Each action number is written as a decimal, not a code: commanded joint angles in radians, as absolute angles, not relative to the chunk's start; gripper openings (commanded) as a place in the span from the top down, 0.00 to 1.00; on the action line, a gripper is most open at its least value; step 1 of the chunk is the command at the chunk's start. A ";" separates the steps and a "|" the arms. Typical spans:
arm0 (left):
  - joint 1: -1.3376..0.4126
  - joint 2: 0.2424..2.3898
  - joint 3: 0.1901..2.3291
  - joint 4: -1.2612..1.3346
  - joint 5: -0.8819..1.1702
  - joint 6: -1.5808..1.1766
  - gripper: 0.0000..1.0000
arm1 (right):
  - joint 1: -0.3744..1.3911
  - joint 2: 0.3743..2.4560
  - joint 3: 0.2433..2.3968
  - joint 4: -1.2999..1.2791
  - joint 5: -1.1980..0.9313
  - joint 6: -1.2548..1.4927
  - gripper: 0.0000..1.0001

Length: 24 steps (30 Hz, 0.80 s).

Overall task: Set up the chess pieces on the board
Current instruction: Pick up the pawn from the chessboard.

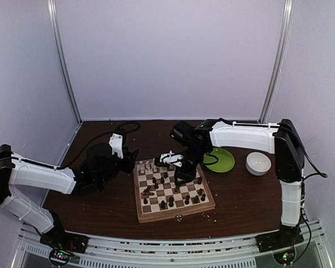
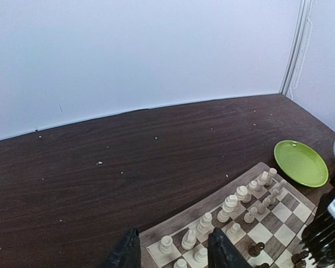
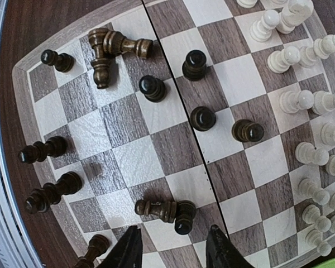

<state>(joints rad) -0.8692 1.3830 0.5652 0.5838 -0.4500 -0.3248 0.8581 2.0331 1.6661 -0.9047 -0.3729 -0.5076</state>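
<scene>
On the bench point(image 1: 100, 212) lies the board point(image 1: 178, 215). The left pincer point(image 2: 173, 248) gapes empty at the board's far left corner; the right pincer point(image 3: 173, 245) hangs open above its squares. Pale chess pieces point(image 3: 293, 100) fill its far rows; dark chess pieces point(image 3: 202, 118), some toppled, its near half.

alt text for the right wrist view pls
The board from above: dark pieces scattered across the left and middle, several toppled; pale pieces standing in rows along the right edge. The right gripper hangs open at the bottom.

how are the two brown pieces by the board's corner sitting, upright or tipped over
Tipped over: the right wrist view shows both brown pieces lying on their sides on the board, full profiles visible.
</scene>
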 commanded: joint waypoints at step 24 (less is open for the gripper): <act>-0.865 1.432 0.621 0.652 -0.390 -0.319 0.57 | 0.860 2.116 1.738 -0.951 -0.353 -0.458 0.88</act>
<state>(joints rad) -0.8692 1.4155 0.5846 0.6193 -0.4129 -0.3244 0.8589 2.1136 1.7145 -0.9329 -0.3599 -0.4675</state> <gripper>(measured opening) 0.421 0.138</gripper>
